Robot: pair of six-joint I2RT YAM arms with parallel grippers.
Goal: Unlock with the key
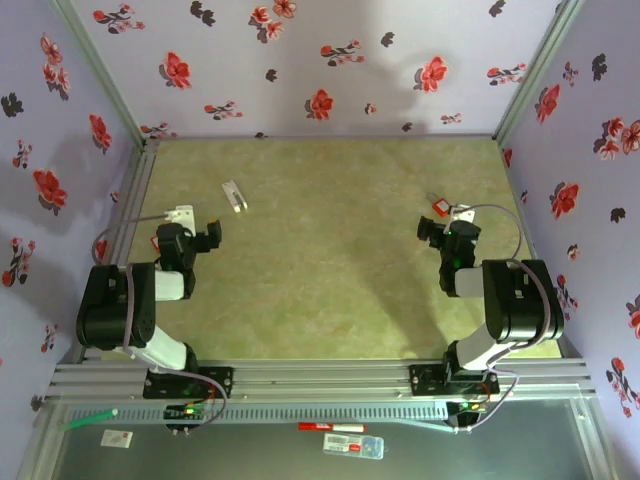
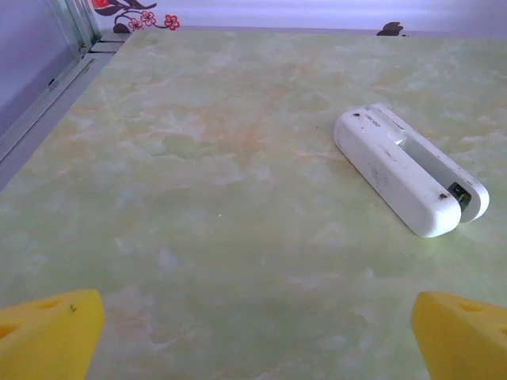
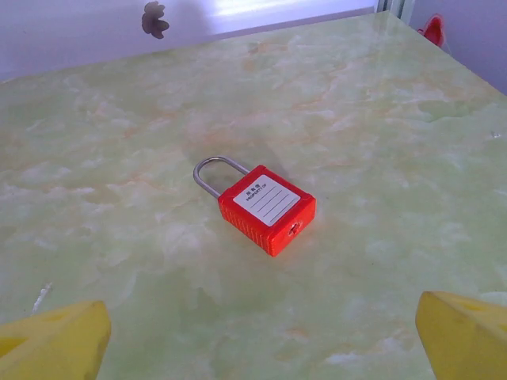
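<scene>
On the left, the left pincer (image 1: 212, 238) hangs with jaws wide apart, a white oblong plastic key case (image 1: 233, 196) lying just beyond it on the green marbled worktop (image 1: 320, 260). Rightward, the right pincer (image 1: 427, 230) gapes likewise, just short of a flat-lying red plastic padlock (image 1: 439, 207).

Nothing fully legible. Padlock (image 3: 266, 210): white label (image 3: 267, 203) on top face, small black print above ruled lines, too small to read. Key case (image 2: 408, 169): faint grey lettering at its 10 o'clock end, unreadable. Top view, 6 o'clock: red-and-white card (image 1: 353, 446), print blurred.
</scene>
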